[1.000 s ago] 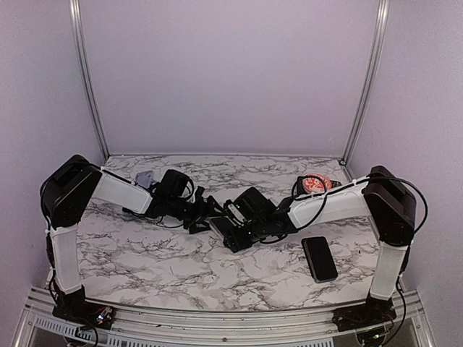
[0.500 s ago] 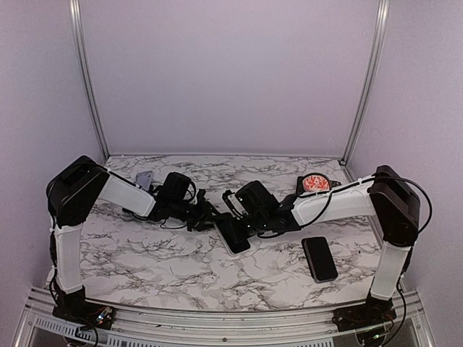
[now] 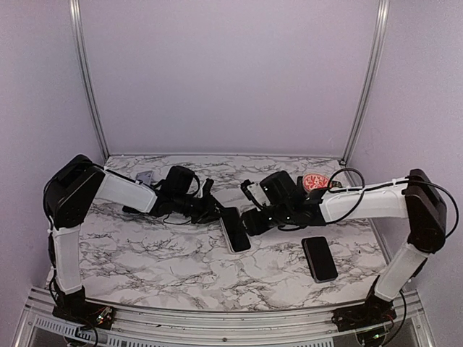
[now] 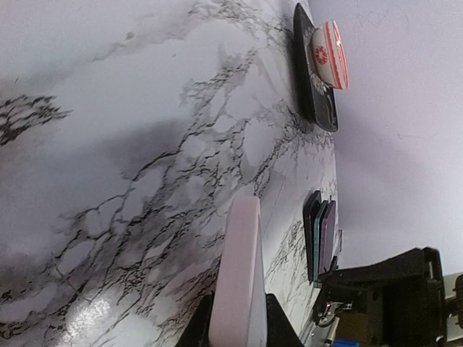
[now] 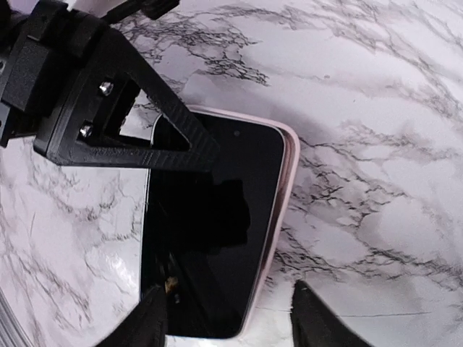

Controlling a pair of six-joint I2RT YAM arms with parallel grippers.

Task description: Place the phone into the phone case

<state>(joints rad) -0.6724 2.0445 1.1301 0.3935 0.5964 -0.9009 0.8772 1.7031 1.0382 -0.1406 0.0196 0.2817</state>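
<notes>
The phone (image 5: 217, 238), black screen up, sits inside the pink phone case (image 5: 283, 189) held above the marble table; in the top view the pair (image 3: 235, 230) lies at the centre. My left gripper (image 4: 242, 329) is shut on one end of the phone case (image 4: 240, 275), whose pink edge stands between the jaws. In the top view that left gripper (image 3: 211, 211) comes in from the left. My right gripper (image 5: 231, 318) is open over the phone's other end, one finger above its left edge and the other beyond the case's right side. It sits just right of the phone (image 3: 253, 220).
A second black phone-shaped slab (image 3: 319, 258) lies flat at the front right. At the back right, a black case with a red-and-white round grip (image 3: 315, 182) (image 4: 329, 54) rests. A small grey item (image 3: 145, 177) sits at the back left.
My left gripper has shut on the end of the phone case. My right gripper shut, opened again and drew back to the right, uncovering the phone.
</notes>
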